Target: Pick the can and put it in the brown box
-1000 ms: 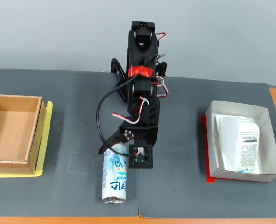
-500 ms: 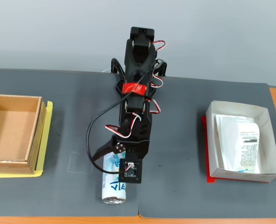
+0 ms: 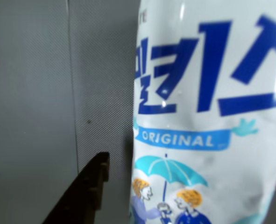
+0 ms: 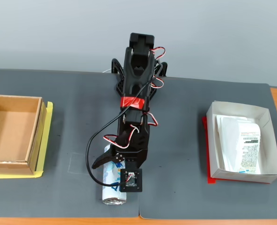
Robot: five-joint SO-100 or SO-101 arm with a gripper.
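Pincer (image 4: 111,165) hangs low over the can (image 4: 111,180), spread wide and gripping nothing: in the fixed view one dark finger reaches out past the can's left side, and in the wrist view the other finger (image 3: 84,191) sits just beside the can (image 3: 208,112) with a strip of bare mat between them. The first finger is out of sight in the wrist view, so whether it touches the far side cannot be told.

The can lies on its side on the dark mat (image 4: 72,108) near the front edge of the counter, its silver end facing the camera in the fixed view, its upper half hidden under the arm (image 4: 136,93). Blue lettering, the word ORIGINAL and an umbrella drawing fill the wrist view.

The step in hand looks like the approach to the pick, with the fingers straddling the can but not yet closed. The next move likely calls for settling a little lower so both fingers bracket the round body, then closing squarely, since a lying can may roll away from an off-centre squeeze.

The brown box (image 4: 37,136) stands empty at the left edge of the fixed view, on a yellow sheet (image 4: 46,140), well apart from the can. At the right sits a white box (image 4: 213,140) holding a receipt (image 4: 243,145).
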